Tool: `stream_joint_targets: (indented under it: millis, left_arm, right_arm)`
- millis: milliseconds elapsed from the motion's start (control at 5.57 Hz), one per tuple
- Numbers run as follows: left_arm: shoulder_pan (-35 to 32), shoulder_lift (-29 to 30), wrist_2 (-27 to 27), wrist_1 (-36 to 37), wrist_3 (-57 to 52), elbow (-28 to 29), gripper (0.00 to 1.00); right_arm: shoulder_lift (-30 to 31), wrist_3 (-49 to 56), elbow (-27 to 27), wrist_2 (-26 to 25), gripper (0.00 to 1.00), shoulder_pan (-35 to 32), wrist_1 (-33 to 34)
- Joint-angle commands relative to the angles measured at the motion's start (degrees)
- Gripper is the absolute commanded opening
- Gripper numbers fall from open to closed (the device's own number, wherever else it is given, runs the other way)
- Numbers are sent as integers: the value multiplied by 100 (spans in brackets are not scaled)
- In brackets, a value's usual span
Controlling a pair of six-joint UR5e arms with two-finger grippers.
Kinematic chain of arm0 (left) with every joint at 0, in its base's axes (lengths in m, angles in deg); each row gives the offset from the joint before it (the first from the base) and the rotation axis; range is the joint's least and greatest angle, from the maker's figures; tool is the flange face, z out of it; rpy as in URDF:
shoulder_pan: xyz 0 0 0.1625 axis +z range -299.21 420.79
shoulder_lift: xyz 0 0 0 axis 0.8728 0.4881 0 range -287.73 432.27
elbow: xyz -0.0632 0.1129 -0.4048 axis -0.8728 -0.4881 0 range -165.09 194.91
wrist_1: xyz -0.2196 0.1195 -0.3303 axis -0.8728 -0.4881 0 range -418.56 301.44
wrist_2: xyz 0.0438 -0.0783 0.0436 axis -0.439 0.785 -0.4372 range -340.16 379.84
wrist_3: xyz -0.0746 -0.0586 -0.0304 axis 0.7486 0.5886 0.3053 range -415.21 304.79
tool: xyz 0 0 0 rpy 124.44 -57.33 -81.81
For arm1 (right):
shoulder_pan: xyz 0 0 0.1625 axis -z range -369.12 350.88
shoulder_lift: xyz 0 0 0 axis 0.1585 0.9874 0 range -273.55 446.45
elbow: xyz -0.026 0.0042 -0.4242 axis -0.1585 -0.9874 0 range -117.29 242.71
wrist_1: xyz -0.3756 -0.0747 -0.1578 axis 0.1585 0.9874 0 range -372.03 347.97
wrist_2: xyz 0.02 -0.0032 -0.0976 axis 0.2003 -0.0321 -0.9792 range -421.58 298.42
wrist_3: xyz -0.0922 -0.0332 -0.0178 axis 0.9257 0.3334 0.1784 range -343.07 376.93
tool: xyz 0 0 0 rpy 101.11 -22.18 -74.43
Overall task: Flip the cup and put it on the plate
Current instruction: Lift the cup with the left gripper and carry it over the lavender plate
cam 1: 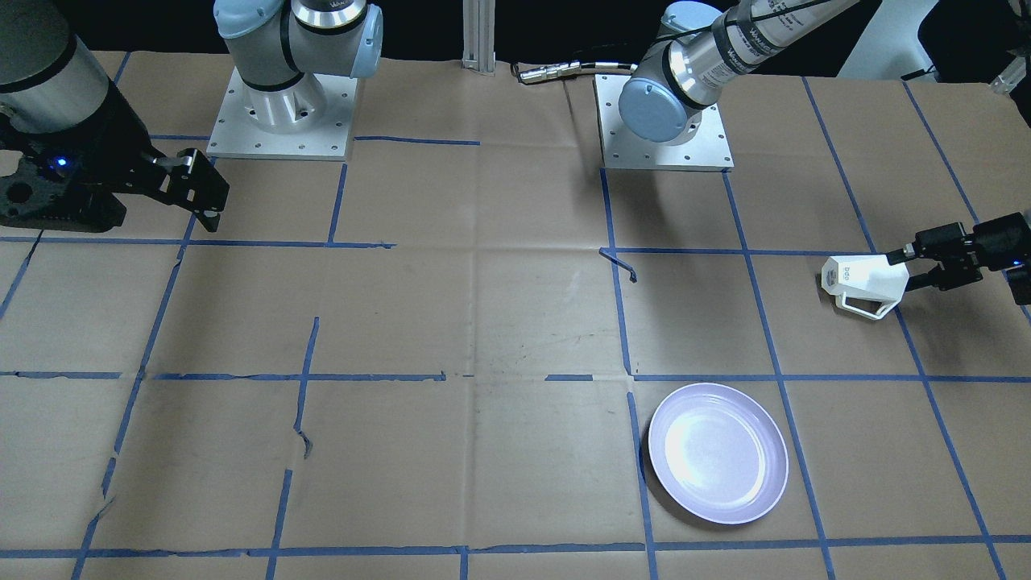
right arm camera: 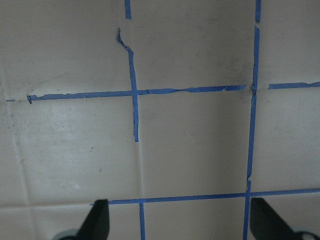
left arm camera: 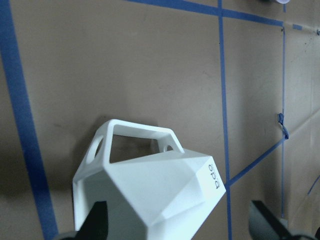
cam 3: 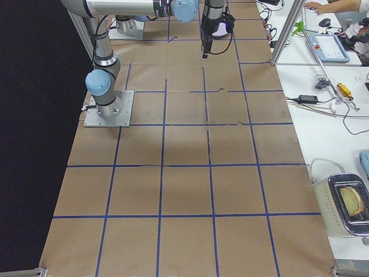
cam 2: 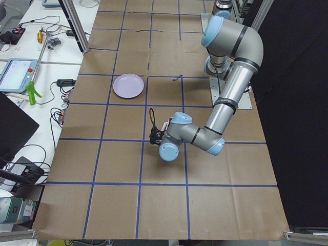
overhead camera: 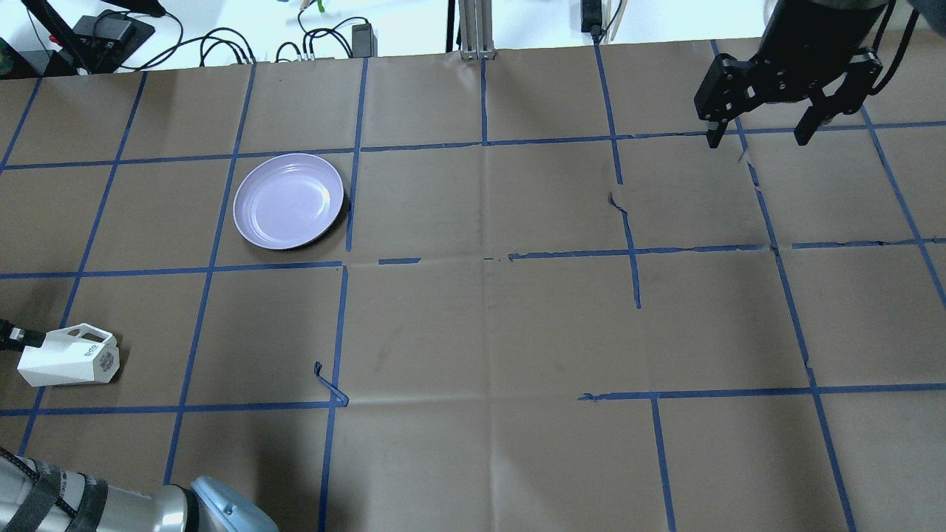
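Note:
The white faceted cup (cam 1: 860,280) lies on its side near the table's left edge, handle out sideways and dark grey logo at the end away from my left gripper. It also shows in the overhead view (overhead camera: 68,356) and large in the left wrist view (left arm camera: 150,190). My left gripper (cam 1: 914,270) is at the cup's rim end, its fingers (left arm camera: 98,220) spread wide on either side of the cup, with a gap on one side. The lavender plate (cam 1: 773,475) sits empty, a grid square away from the cup. My right gripper (overhead camera: 757,137) is open and empty, far off over the other side.
Brown paper with a blue tape grid covers the table. A loose curl of tape (overhead camera: 329,384) sticks up near the middle. Both arm bases (cam 1: 664,121) stand at the robot's edge. Cables and gear (overhead camera: 111,29) lie beyond the far edge.

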Motion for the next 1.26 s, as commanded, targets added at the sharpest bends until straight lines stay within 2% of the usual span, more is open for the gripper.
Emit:
stream_joint_targets:
  millis: [0, 179, 359, 538, 897, 1077]
  left_arm:
    - [-1, -21, 17, -201, -168, 13, 35]
    - [-62, -126, -1, -410, -81, 48, 0]
    - [-123, -232, 8, -438, -45, 170, 0]
    - [-394, -659, 25, -430, 198, 197, 0]
    - [-1340, -1757, 52, -342, 1102, 224, 0]
    - [-2050, -2197, 17, -37, 1776, 224, 0]
  right_arm:
    - [0, 0, 0, 0, 100, 0, 0]
    - [0, 0, 0, 0, 100, 0, 0]
    - [0, 0, 0, 0, 100, 0, 0]
    - [0, 0, 0, 0, 100, 0, 0]
    - [0, 0, 0, 0, 100, 0, 0]
    - [0, 0, 0, 0, 100, 0, 0]
